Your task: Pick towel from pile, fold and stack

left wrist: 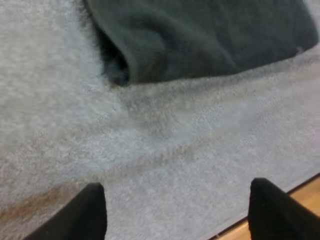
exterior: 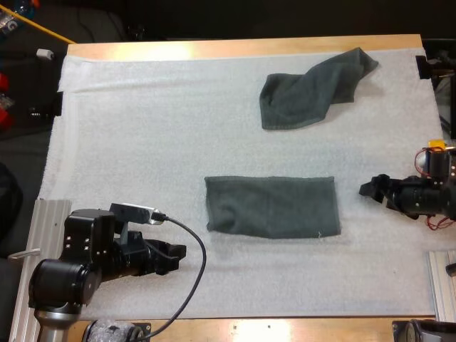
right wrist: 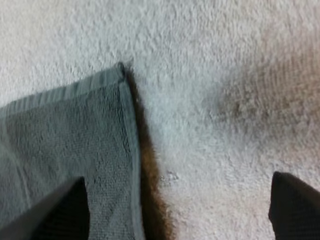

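Nearest, at the mat's near left, the left tool (exterior: pixel 178 256) is seen well above the white mat (exterior: pixel 142 128). Its two fingers are set wide apart w/ nothing between them; in the left wrist view the tool (left wrist: pixel 177 215) is over bare mat, and the near edge of the folded towel (left wrist: pixel 200 35) lies just ahead of it.

At the mat's right side the right tool (exterior: pixel 374 191) is pointed toward the same towel. In the right wrist view this tool (right wrist: pixel 180 210) is spread wide as well and nothing is gripped. Both fingers are still away from the towel's short right edge (right wrist: pixel 65 150), not touching the cloth.

Between the two tools, approx. mid-mat, the folded towel (exterior: pixel 271 206) is laid flat as a long rectangle, edges fairly even. It is judged that one towel is folded at least once. A further fold may be wanted, but this cannot be told for sure.

Farther off, at the far right of the mat, the crumpled towel (exterior: pixel 313 89) is left unfolded, one corner drawn out toward the worktop (exterior: pixel 249 47) edge. So picking, folding and stacking of this 2nd towel are judged as not yet done, i.e. no stack is made.

No brand, label or writing can be read anywhere. Only a small pale speck (exterior: pixel 320 234) is seen near the folded towel's near right corner, too small to tell what it is.
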Robot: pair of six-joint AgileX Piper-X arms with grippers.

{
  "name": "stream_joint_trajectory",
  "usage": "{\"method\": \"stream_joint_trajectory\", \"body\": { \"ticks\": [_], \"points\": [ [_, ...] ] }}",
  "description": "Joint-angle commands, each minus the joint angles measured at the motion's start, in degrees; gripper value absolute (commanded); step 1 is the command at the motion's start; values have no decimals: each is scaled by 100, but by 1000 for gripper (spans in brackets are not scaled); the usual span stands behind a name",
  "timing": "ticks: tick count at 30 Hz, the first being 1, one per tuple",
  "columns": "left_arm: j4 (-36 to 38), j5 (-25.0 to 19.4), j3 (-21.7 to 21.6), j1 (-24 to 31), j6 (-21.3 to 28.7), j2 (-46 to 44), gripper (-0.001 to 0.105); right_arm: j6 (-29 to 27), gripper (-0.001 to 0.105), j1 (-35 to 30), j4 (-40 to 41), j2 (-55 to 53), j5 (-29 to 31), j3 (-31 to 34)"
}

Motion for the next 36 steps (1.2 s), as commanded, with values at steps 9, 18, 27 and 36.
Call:
{"method": "stream_joint_trajectory", "body": {
  "ticks": [9,18,27,36],
  "points": [
    [-42,150,-24,-8,-12,-17,59,-324,72,-16,-351,729,-571,-52],
    [-42,150,-24,-8,-12,-17,59,-257,72,507,-697,1412,-1033,-52],
    [-42,172,-24,-8,-12,-17,59,434,72,1502,-998,1697,-783,-52],
    [-42,181,-24,-8,-12,-17,59,996,38,1861,-1060,1844,-751,-52]
  ]
}}
